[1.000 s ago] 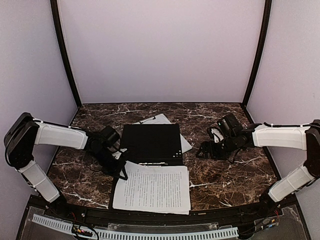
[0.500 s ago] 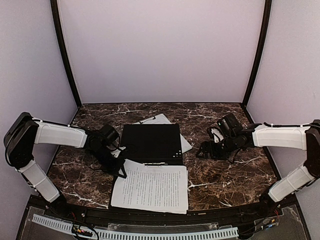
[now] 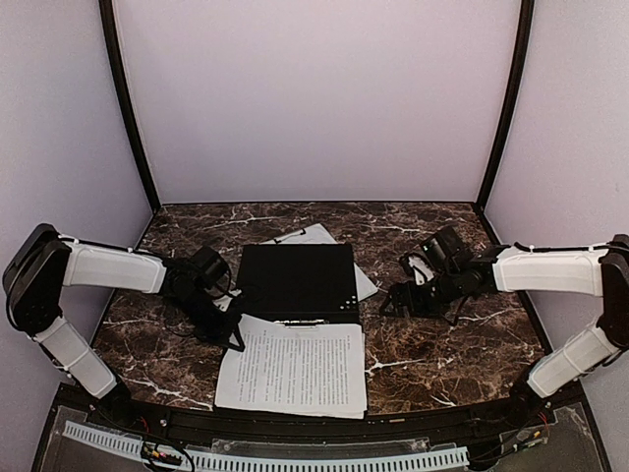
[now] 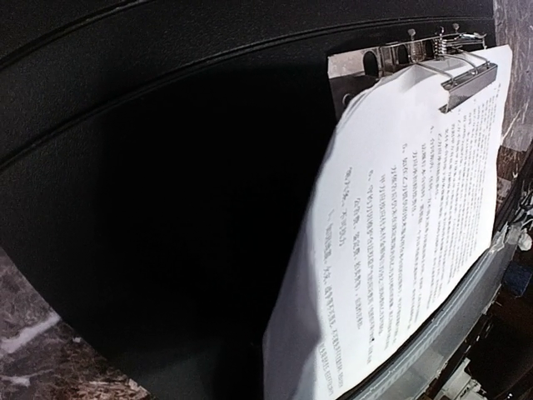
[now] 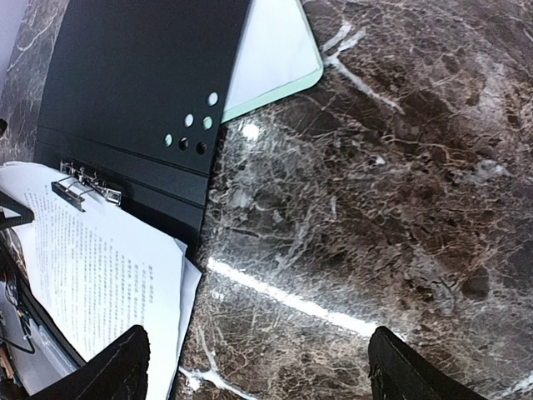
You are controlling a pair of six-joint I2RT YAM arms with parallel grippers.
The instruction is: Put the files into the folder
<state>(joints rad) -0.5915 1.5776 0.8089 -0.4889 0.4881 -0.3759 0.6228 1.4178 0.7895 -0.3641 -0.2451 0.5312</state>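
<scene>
Dark marble bench (image 3: 442, 354) carrying the open black-lined folder (image 3: 295, 280), with a white printed sheet (image 3: 295, 369) on its near half. Left pincer (image 3: 228, 334), fully closed, sits at the sheet's left edge; right pincer (image 3: 393, 300) hovers wide and empty. Step, as judged: seating the sheet; next, squaring it inside.

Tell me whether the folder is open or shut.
Open: the folder shows its black inside, and a printed sheet lies under its metal clip.

Clipboard (image 5: 279, 58) mostly beneath the open folder (image 3: 295, 280); print on the files (image 3: 295, 369) illegibly small.
</scene>
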